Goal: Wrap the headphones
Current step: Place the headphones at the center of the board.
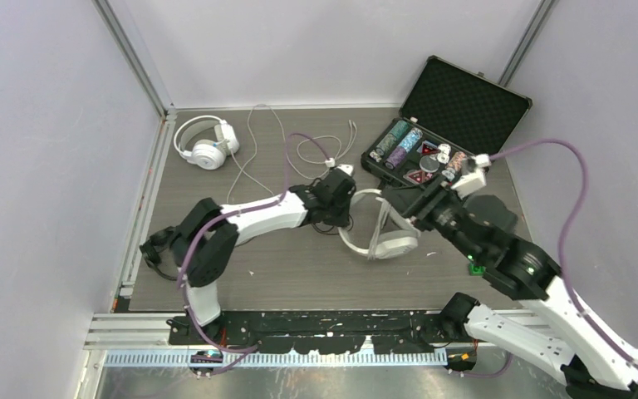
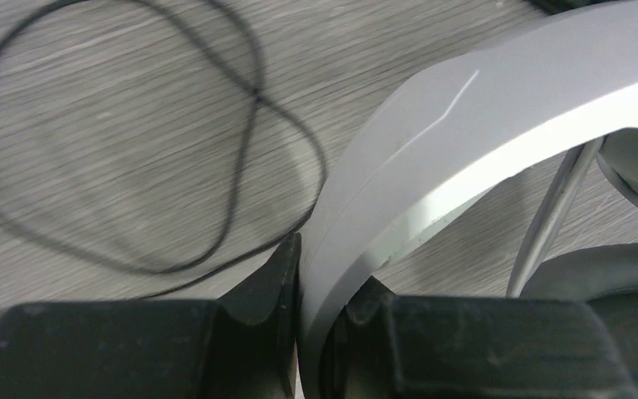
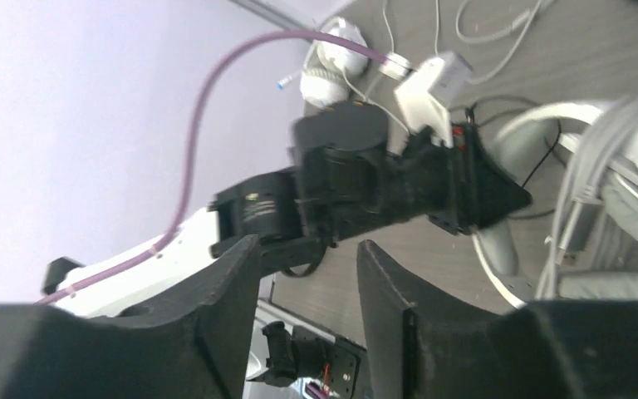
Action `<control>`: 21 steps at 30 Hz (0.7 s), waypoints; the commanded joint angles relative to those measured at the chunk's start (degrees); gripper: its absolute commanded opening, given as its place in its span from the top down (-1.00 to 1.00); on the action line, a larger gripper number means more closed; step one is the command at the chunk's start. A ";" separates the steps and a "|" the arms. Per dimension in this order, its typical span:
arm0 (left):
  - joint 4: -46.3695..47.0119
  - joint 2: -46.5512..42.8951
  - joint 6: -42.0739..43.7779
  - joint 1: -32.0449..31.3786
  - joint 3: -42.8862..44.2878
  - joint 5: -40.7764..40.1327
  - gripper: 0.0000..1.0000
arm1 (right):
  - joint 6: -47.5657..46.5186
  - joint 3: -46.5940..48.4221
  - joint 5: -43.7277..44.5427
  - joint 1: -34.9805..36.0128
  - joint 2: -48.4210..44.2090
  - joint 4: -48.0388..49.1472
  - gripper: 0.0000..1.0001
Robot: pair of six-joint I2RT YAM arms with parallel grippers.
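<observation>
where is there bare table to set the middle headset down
Barest: the table front, between the left arm and right arm; also the left side just in front of the far white headset. Crowded: white cables at the back, chip case back right, and around the middle headset.

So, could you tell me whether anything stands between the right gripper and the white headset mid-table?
Nothing visible does: the right gripper hangs open just beside the white headset, whose headband the left gripper clamps.

Right gripper (image 3: 307, 249) parted and empty, before left arm (image 3: 357, 179); at right, white headset (image 3: 631, 150) crossed by white cable (image 3: 581, 191); second white headset (image 3: 332, 62) well beyond.
</observation>
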 commanded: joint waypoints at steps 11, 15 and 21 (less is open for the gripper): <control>7.18 20.07 -7.52 -7.59 21.21 4.66 0.91 | -1.12 5.44 10.76 0.15 -10.62 -9.11 -0.61; 6.44 22.25 -7.76 -8.18 23.60 5.00 0.80 | -1.24 5.48 10.73 0.19 -10.64 -9.30 -0.63; 5.25 22.16 -7.06 -8.19 23.40 5.39 0.62 | -0.85 6.53 9.02 0.17 -9.45 -9.31 -0.63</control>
